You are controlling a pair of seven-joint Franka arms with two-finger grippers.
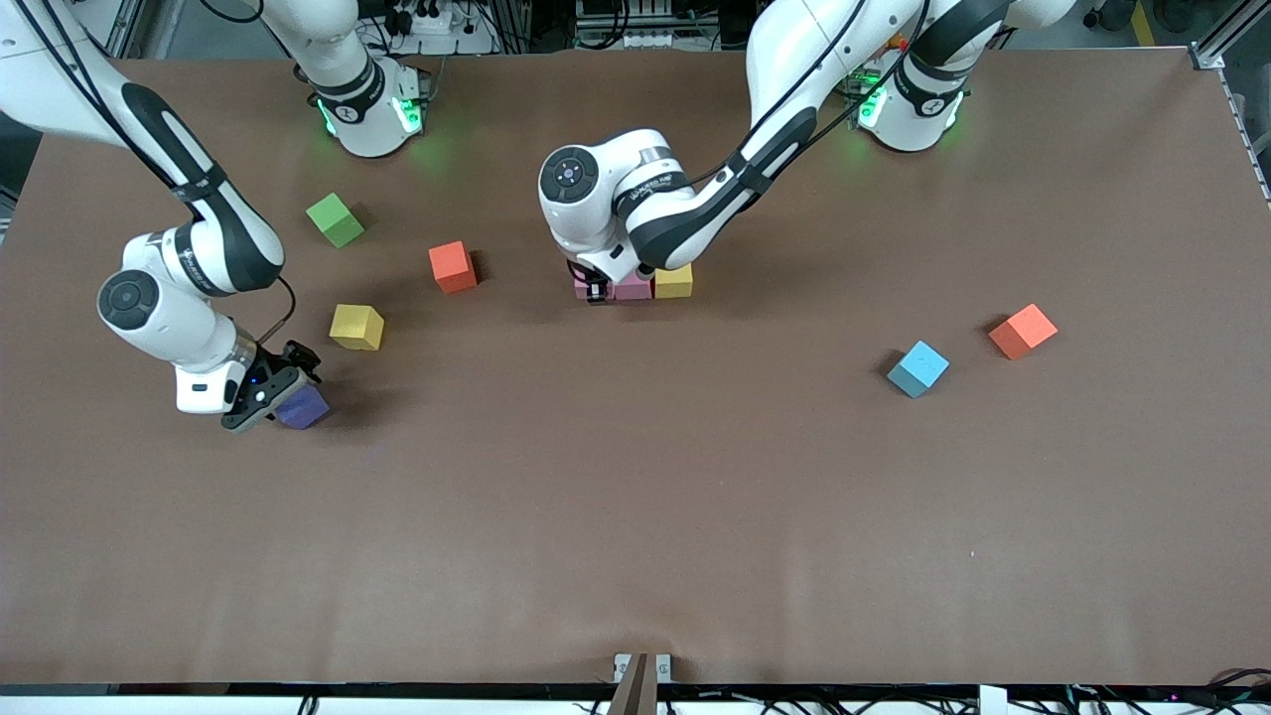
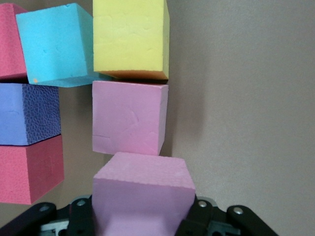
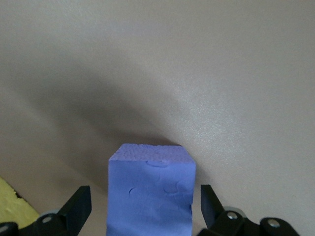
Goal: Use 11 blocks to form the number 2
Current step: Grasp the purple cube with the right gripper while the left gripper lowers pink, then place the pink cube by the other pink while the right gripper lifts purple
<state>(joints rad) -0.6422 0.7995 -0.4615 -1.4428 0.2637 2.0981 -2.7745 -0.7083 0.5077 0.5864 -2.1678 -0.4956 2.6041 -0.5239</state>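
Digit about half built: left hand (image 1: 596, 291) pinches a pink block (image 2: 142, 194) beside the placed pink-yellow row (image 1: 655, 284); right hand (image 1: 273, 392), spread, straddles a purple block (image 1: 303, 407); other cubes lie scattered.

free: table (image 1: 635, 516) nearest camera | blocked: left arm (image 1: 695, 214) over pink blocks (image 1: 632, 289)

Green cube (image 1: 335, 219) on table (image 1: 635, 516)

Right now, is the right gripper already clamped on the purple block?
No: in the right wrist view the right gripper straddles the purple block, with visible gaps between it and both fingers.
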